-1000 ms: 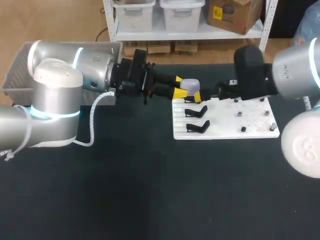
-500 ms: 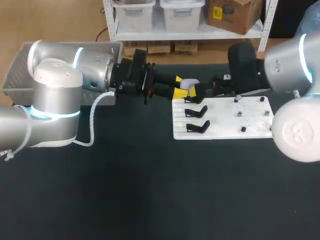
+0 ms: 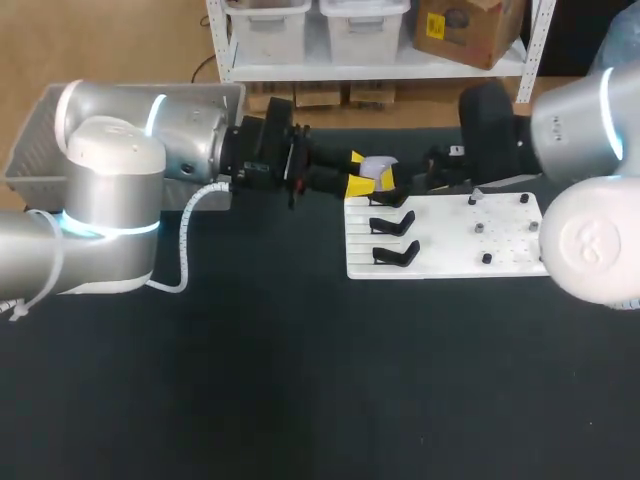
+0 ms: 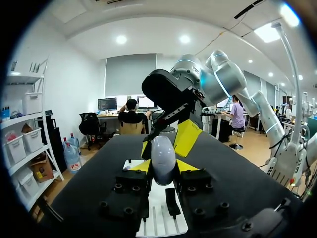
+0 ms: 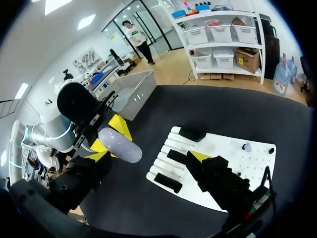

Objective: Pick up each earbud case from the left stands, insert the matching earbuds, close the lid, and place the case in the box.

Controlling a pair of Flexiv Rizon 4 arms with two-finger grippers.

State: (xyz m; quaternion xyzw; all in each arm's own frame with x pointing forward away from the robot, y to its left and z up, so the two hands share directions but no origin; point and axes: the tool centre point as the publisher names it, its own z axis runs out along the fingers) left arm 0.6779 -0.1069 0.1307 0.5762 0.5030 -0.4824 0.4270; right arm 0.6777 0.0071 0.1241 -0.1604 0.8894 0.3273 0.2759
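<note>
My left gripper (image 3: 360, 174) is shut on a pale lavender earbud case (image 3: 377, 165), holding it in the air over the far left corner of the white board (image 3: 450, 262). In the left wrist view the case (image 4: 163, 158) stands between the yellow tips. My right gripper (image 4: 166, 143) faces it, open wide, with one yellow finger (image 4: 188, 136) on each side of the case's far end. In the right wrist view the case (image 5: 120, 145) lies between the spread fingers. Three black stands (image 3: 395, 222) on the board's left part are bare.
Small earbuds and pegs (image 3: 480, 228) dot the right half of the board. A grey bin (image 3: 35, 140) sits at the table's far left, behind my left arm. Dark table surface lies open in front of the board.
The right arm has swung toward the far side of the table, bringing its open gripper in around the case. The left arm and the case have kept still.
</note>
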